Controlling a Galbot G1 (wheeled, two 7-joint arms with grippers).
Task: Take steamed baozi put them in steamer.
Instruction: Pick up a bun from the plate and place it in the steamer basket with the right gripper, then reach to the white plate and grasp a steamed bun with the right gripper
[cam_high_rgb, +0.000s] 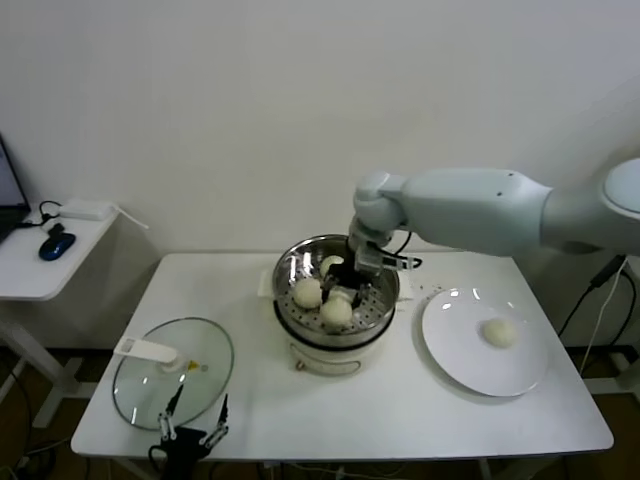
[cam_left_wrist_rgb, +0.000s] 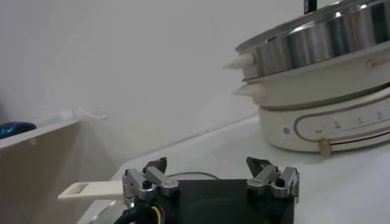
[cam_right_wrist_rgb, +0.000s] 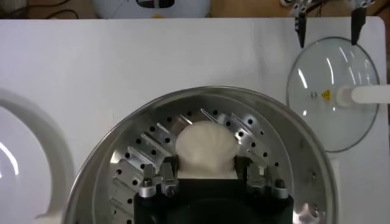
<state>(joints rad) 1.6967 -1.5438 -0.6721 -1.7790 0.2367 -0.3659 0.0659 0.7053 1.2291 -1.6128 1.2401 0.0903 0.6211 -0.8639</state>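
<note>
The steamer (cam_high_rgb: 288, 270) stands mid-table, a shiny steel pot with a perforated tray (cam_right_wrist_rgb: 137, 155) on a cream base (cam_left_wrist_rgb: 329, 122). Three cream-white baozi lie in it: one at the back (cam_high_rgb: 331, 264), one on the left (cam_high_rgb: 307, 292), one at the front (cam_high_rgb: 336, 312). A fourth baozi (cam_high_rgb: 499, 333) lies on the white plate (cam_high_rgb: 455, 350). My right gripper (cam_high_rgb: 347, 285) reaches down into the pot. In the right wrist view it (cam_right_wrist_rgb: 206, 171) is shut on a baozi (cam_right_wrist_rgb: 205, 143) that rests on the tray. My left gripper (cam_high_rgb: 192, 420) is open and empty at the table's front left.
The round glass lid (cam_high_rgb: 172, 372) with a white handle lies flat at the front left, just beyond my left gripper (cam_left_wrist_rgb: 207, 167). It also shows in the right wrist view (cam_right_wrist_rgb: 332, 91). A side table with a blue mouse (cam_high_rgb: 56, 245) stands far left.
</note>
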